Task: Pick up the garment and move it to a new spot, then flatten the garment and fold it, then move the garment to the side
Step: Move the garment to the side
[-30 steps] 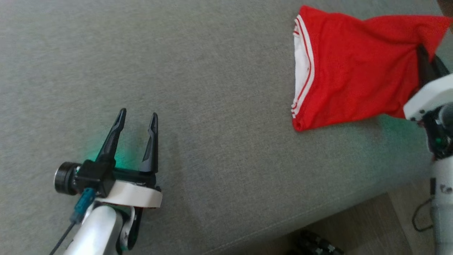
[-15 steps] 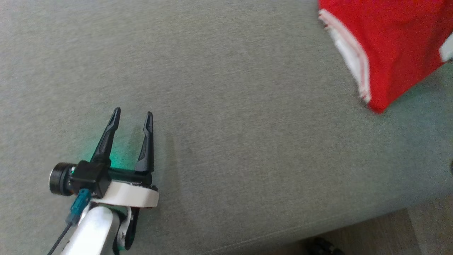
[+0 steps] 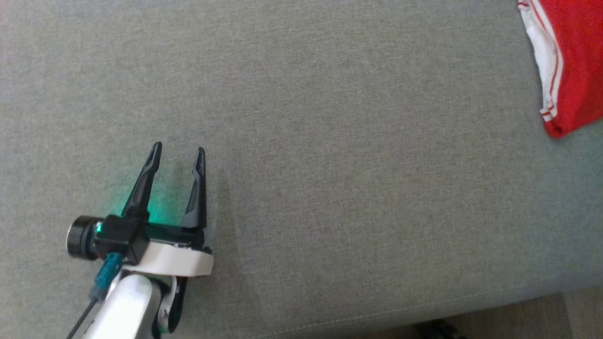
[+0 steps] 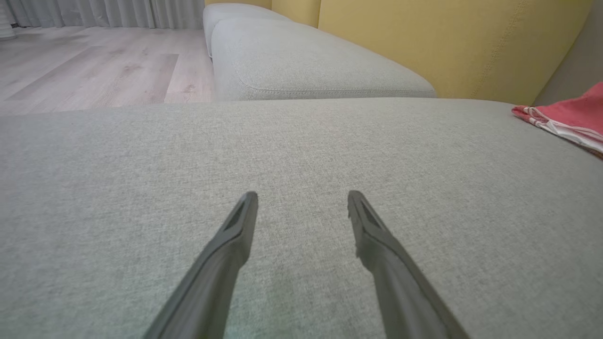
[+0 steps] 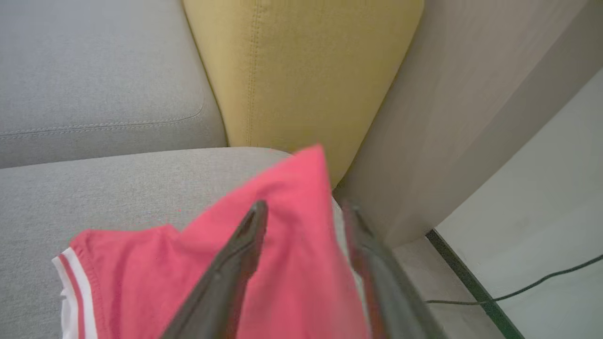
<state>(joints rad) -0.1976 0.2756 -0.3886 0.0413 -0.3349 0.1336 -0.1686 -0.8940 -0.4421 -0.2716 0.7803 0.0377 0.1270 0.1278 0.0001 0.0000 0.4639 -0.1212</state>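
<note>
1. Head view has swung since a second ago. The garment was then well inside the picture at the upper right and now sits in the top right corner, cut by the frame. The front edge of the sofa seat has slid too, so the camera turned. Whether the cloth itself shifted on the seat I cannot tell.
2. A second ago the dark fingers of the right gripper were pinched into the garment's right side. In the right wrist view they now stand wide apart. Blurred red cloth shows in the gap and past the tips, and whether either finger touches it I cannot tell.
3. The left gripper is unchanged at the lower left. Its fingers are spread wide and hold nothing, low over bare seat and well apart from the garment.
4. The garment lies on the grey seat near the yellow back cushion and a beige wall panel.
5. In the head view its white edge, lined with red stripes, runs top to bottom along the left side, and the lower corner points down the picture. In the right wrist view one corner points up toward the yellow cushion. Each view cuts part of the garment off, so I cannot judge its long axis.
</note>
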